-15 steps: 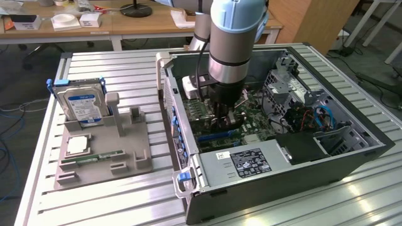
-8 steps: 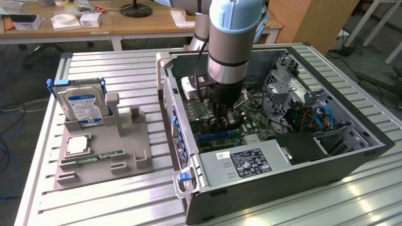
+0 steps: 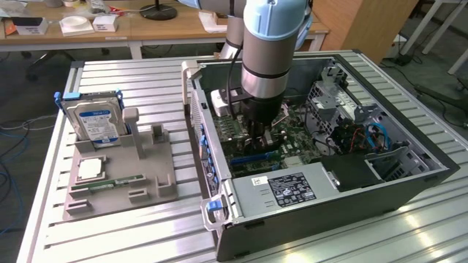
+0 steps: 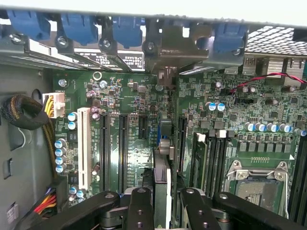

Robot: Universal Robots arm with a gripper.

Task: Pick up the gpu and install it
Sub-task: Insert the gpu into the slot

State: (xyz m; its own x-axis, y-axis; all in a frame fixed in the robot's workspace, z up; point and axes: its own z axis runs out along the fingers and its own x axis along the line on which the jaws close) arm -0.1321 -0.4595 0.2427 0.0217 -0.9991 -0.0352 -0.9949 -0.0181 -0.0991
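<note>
Exterior view high, angled down, wrist view close, both showing motherboard [image 3: 274,145].

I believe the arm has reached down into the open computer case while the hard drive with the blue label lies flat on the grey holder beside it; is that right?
Not quite: the hard drive stands upright on its edge in the grey holder, not flat, as the exterior view shows. The rest holds: the arm reaches down into the open computer case.

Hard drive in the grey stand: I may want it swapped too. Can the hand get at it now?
Probably not yet: the hard drive stands uncovered, but the hand is down inside the computer case, seemingly shut on the gpu.
</note>
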